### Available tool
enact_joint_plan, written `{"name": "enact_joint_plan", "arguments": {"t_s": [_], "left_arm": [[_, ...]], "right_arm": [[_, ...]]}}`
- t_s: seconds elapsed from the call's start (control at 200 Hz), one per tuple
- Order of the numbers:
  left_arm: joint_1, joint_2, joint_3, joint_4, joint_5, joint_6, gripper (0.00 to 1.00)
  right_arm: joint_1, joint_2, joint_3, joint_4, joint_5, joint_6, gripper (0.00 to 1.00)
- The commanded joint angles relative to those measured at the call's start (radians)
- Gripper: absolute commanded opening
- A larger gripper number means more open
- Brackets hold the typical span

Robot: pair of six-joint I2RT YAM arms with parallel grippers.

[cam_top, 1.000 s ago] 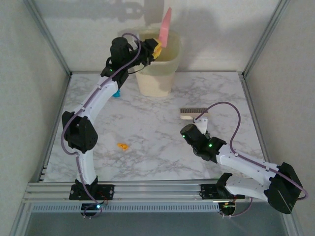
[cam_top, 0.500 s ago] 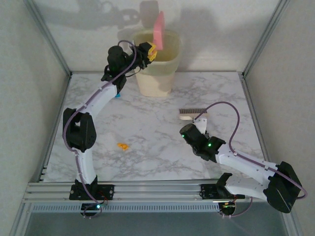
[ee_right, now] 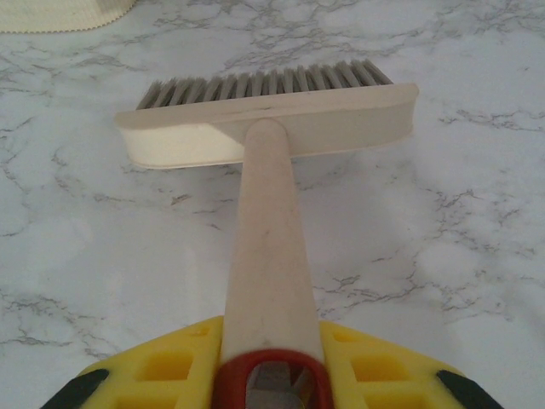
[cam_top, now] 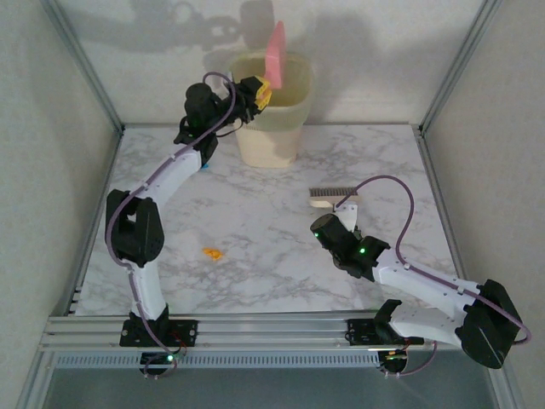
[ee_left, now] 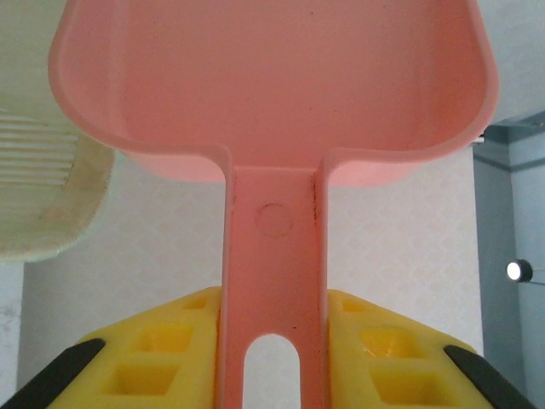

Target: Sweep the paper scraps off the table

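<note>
My left gripper (cam_top: pixel 261 92) (ee_left: pixel 272 341) is shut on the handle of the pink dustpan (cam_top: pixel 275 53) (ee_left: pixel 272 94), holding it upright above the cream bin (cam_top: pixel 271 111). The dustpan's tray looks empty in the left wrist view. My right gripper (cam_top: pixel 344 215) (ee_right: pixel 271 358) is shut on the handle of the cream brush (cam_top: pixel 330 198) (ee_right: pixel 269 128), whose bristles rest on the table (cam_top: pixel 281 256) right of centre. One orange paper scrap (cam_top: pixel 211 253) lies on the marble left of centre. A blue scrap (cam_top: pixel 203 164) peeks out beside the left arm near the back left.
The cream bin's ribbed rim (ee_left: pixel 47 196) shows at the left of the left wrist view, below the dustpan. Aluminium frame posts (cam_top: pixel 85 68) stand at the back corners, and the frame rail (cam_top: pixel 255 328) runs along the near edge.
The left arm swung the dustpan from a tilt to nearly upright above the bin and shifted it slightly left. The right arm and brush stayed put.
</note>
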Motion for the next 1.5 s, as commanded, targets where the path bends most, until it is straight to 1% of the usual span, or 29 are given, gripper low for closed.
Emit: {"name": "enact_joint_plan", "arguments": {"t_s": [0.0, 0.06, 0.2, 0.27, 0.375, 0.471, 0.556, 0.656, 0.761, 0.876, 0.936, 0.996, 1.111, 1.212, 1.392, 1.492], "left_arm": [[-0.026, -0.115, -0.012, -0.019, -0.001, 0.113, 0.00], [-0.042, -0.160, -0.031, -0.067, -0.024, 0.178, 0.00], [-0.098, -0.270, -0.112, -0.114, -0.078, 0.302, 0.00], [-0.129, -0.330, -0.155, -0.195, -0.117, 0.386, 0.00], [-0.177, -0.434, -0.246, -0.280, -0.217, 0.506, 0.00], [-0.220, -0.537, -0.333, -0.367, -0.319, 0.606, 0.00], [-0.254, -0.626, -0.410, -0.439, -0.398, 0.693, 0.00], [-0.290, -0.738, -0.463, -0.568, -0.503, 0.796, 0.00], [-0.315, -0.855, -0.524, -0.693, -0.608, 0.884, 0.00], [-0.317, -0.990, -0.612, -0.807, -0.730, 0.944, 0.00], [-0.317, -1.048, -0.660, -0.849, -0.799, 0.949, 0.00], [-0.316, -1.094, -0.707, -0.877, -0.833, 0.955, 0.00], [-0.317, -1.151, -0.790, -0.929, -0.878, 0.970, 0.00], [-0.317, -1.174, -0.834, -0.976, -0.916, 0.989, 0.00], [-0.317, -1.205, -0.864, -1.018, -0.987, 1.026, 0.00], [-0.317, -1.215, -0.882, -1.009, -0.991, 1.033, 0.00]], "right_arm": [[-0.006, 0.000, 0.029, 0.026, 0.028, -0.006, 0.00], [-0.007, -0.003, 0.028, 0.029, 0.028, -0.006, 0.00], [-0.006, -0.012, 0.020, 0.039, 0.026, -0.015, 0.00], [-0.007, -0.027, 0.010, 0.054, 0.020, -0.027, 0.00], [-0.006, -0.067, -0.018, 0.097, 0.006, -0.052, 0.00], [-0.006, -0.121, -0.064, 0.176, -0.043, -0.110, 0.00], [-0.006, -0.183, -0.125, 0.290, -0.141, -0.180, 0.00], [-0.007, -0.252, -0.202, 0.444, -0.298, -0.256, 0.00], [-0.005, -0.274, -0.233, 0.562, -0.462, -0.319, 0.00], [0.012, -0.219, -0.225, 0.596, -0.597, -0.368, 0.00], [0.039, -0.172, -0.203, 0.599, -0.625, -0.391, 0.00], [0.068, -0.113, -0.173, 0.596, -0.655, -0.421, 0.00], [0.142, -0.015, -0.096, 0.550, -0.682, -0.479, 0.00], [0.206, 0.039, -0.036, 0.512, -0.663, -0.509, 0.00], [0.269, 0.128, 0.057, 0.481, -0.673, -0.521, 0.00], [0.310, 0.177, 0.116, 0.432, -0.666, -0.548, 0.00]]}}
